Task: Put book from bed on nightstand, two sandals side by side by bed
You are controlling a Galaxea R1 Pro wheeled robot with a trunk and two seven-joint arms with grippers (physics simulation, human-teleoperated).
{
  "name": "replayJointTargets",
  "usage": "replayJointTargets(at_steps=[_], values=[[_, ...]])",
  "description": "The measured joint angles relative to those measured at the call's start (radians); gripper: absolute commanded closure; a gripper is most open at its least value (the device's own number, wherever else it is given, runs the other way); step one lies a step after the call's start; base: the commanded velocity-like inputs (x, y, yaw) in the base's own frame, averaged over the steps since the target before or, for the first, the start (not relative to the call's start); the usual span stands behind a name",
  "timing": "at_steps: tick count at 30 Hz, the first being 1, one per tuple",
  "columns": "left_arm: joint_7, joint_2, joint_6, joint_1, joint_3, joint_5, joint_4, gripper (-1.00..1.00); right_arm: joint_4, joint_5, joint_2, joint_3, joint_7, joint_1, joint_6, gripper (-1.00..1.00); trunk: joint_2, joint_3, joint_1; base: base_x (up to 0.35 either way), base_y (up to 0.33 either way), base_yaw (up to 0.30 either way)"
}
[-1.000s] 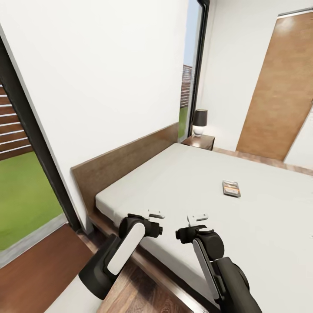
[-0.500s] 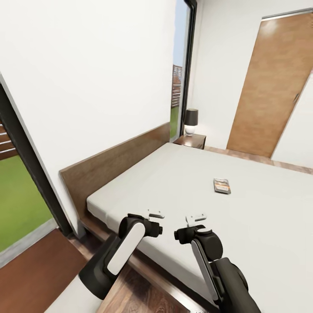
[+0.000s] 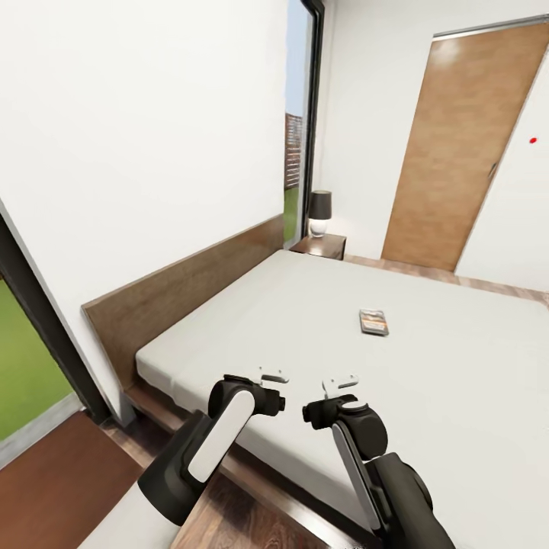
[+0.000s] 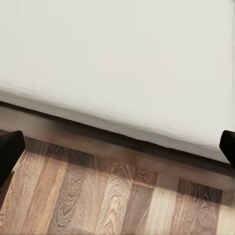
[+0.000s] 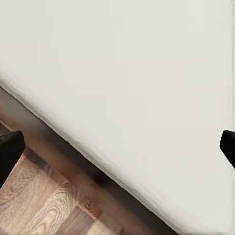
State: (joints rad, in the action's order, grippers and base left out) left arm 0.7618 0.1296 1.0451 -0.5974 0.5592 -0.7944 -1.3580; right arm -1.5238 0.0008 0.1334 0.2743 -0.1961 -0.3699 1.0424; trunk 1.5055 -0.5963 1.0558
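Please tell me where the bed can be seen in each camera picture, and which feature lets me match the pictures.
Head view: the bed spans the centre and right.
Left wrist view: its mattress covers the upper half.
Right wrist view: its mattress covers most of the picture.
Shared landmark: the mattress edge above the dark frame rail and plank floor.

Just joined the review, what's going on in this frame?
The robot stands at the edge of the large low bed with its off-white mattress. The small dark paperback book lies on it untouched. The left gripper and right gripper are open and empty. A dark reddish-brown nightstand holds a lamp.
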Motion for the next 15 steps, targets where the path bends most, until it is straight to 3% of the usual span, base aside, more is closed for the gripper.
replayJointTargets(at_steps=[15], values=[[-0.001, 0.0, 0.0, 0.0, 0.0, 0.0, 0.0, -1.0, -0.003, 0.001, 0.0, 0.004, -0.001, 0.001, 0.0, -1.0, 0.0, 0.0, 0.0, 0.0, 0.0, -0.141]])
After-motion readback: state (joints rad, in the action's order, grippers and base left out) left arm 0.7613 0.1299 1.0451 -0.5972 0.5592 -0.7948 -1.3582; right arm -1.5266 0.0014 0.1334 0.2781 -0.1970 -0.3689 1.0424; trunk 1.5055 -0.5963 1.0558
